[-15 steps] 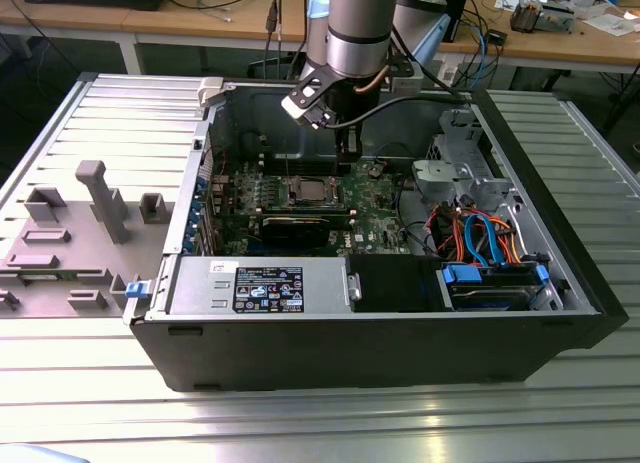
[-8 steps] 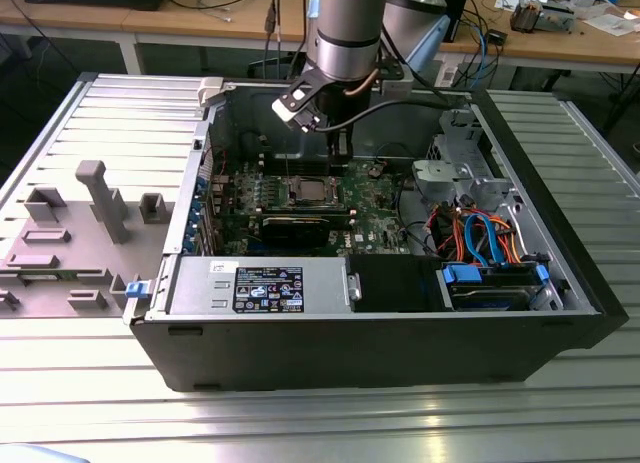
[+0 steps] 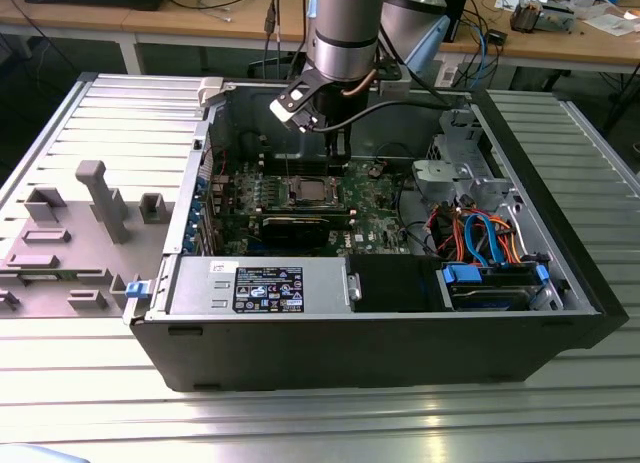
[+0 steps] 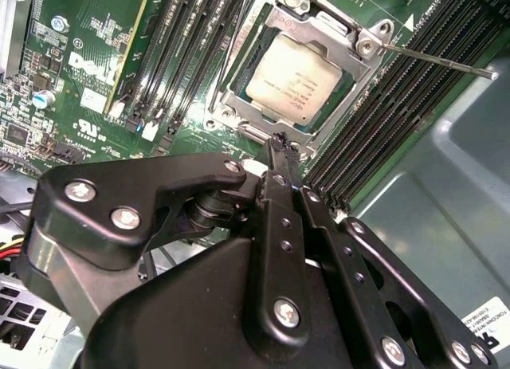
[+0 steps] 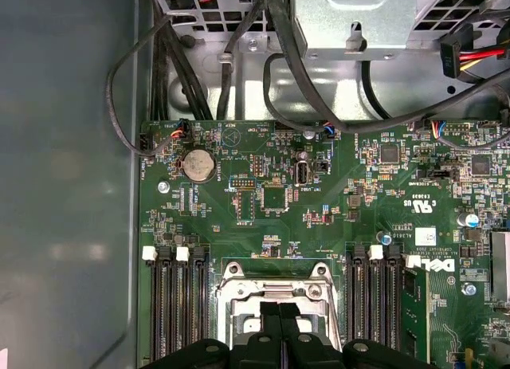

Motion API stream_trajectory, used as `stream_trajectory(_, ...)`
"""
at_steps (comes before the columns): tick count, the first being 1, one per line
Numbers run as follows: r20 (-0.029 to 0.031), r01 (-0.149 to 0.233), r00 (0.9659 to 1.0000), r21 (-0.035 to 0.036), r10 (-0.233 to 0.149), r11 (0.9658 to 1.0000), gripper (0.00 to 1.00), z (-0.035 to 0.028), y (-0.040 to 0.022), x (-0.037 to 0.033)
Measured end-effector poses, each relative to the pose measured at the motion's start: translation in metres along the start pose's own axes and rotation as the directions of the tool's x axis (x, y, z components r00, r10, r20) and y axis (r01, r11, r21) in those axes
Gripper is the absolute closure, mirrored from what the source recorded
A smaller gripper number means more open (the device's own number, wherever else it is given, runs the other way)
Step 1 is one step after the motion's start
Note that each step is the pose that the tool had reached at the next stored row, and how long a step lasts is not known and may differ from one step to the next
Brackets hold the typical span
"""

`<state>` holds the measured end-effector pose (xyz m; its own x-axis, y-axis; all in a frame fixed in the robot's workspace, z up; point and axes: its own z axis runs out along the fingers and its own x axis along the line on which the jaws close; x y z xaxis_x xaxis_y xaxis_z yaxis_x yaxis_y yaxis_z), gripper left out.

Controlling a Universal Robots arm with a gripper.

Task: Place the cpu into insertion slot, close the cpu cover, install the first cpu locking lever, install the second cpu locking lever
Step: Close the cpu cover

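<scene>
A ribbed metal bench (image 3: 90, 403) carries 1 open computer case (image 3: 380, 333), seen whole in the exterior view. The second wrist view brings out the cpu cover (image 4: 365, 64) lying over 1 cpu (image 4: 296, 70) in the insertion slot (image 4: 343, 84), with 1 lever rod (image 4: 434, 60) sticking out. The claw (image 4: 279, 144), fingers pressed together and empty, hangs just beside the slot, hiding its near edge.

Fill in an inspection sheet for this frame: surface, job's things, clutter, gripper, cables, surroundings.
Surface: ribbed metal table carrying an open computer case.
Job's things: cpu seated in the insertion slot, cpu cover down around it; one locking lever sticks out over the memory slots.
Clutter: grey fixtures on the table at the exterior view's left.
Gripper: gripper shut, tips at the cover's edge.
Cables: orange and blue leads inside the case.
Surroundings: wooden benches behind.
</scene>
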<state>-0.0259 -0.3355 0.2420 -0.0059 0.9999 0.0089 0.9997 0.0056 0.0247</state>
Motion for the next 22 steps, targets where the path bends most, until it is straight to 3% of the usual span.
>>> stream_trajectory(6,-0.0004,0.0,1.0,-0.0001,0.0,1.0,0.89,0.0001,-0.0019,0.0)
stream_trajectory(13,-0.0007,0.0,1.0,0.0,0.0,1.0,0.89,0.0008,-0.0116,0.0001)
stream_trajectory(22,-0.0009,0.0,1.0,-0.0001,0.0,1.0,0.89,0.001,-0.0122,-0.0001)
